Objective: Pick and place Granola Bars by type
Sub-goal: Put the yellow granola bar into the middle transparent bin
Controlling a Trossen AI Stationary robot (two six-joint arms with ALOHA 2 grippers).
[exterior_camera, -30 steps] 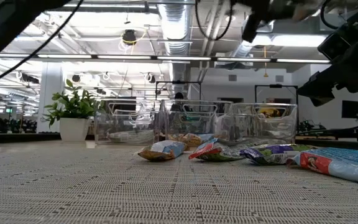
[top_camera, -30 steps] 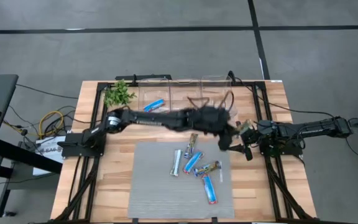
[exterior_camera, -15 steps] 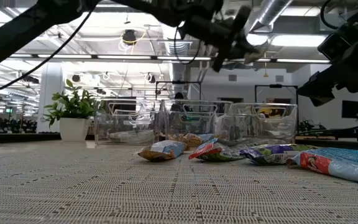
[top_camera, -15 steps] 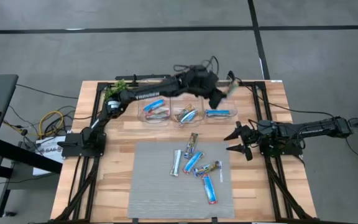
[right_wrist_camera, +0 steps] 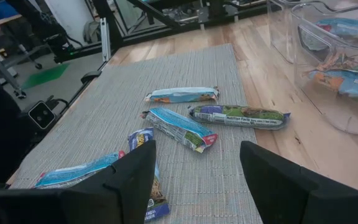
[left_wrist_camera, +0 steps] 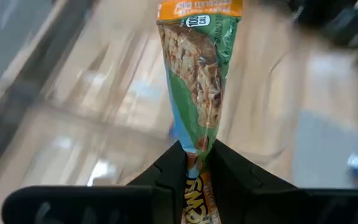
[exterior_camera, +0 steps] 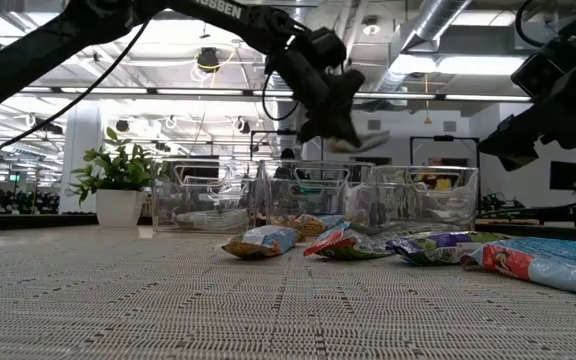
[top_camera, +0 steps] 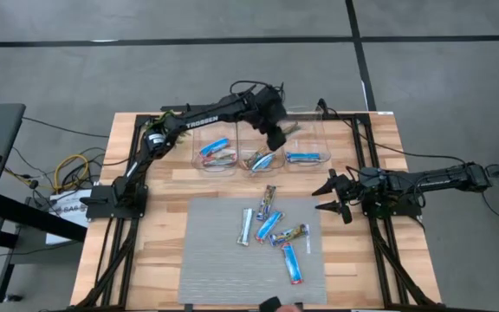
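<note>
My left gripper [top_camera: 277, 137] hangs above the row of three clear bins, over the middle bin [top_camera: 261, 158] near its right side. It is shut on a green-and-orange granola bar [left_wrist_camera: 197, 81]. In the low view this gripper [exterior_camera: 333, 122] is high above the bins, with the bar [exterior_camera: 365, 143] sticking out past it. Several bars lie flat on the grey mat [top_camera: 232, 269], among them a blue one [top_camera: 293, 263] and a silver-white one [top_camera: 246, 225]. My right gripper [top_camera: 329, 198] waits open just off the mat's right edge. My left gripper pinches the bar between its two fingers at one end of the wrapper [left_wrist_camera: 194, 146]. The rest of the bar sticks out beyond the fingertips. The fingers slant down from above. The bar is lifted clear, well above the bins' rims.
Each bin holds bars: left [top_camera: 215, 149], middle, and right [top_camera: 306, 154]. A small green plant [exterior_camera: 118, 170] stands at the table's far left, beside the left bin. Bare wood lies on both sides of the mat. The right wrist view shows the bars on the mat [right_wrist_camera: 179, 127].
My left arm swung from above the mat's far right part toward the far edge, carrying the bar over the right bin. It then moved left to the middle bin and came lower. The bars on the mat stayed put.
</note>
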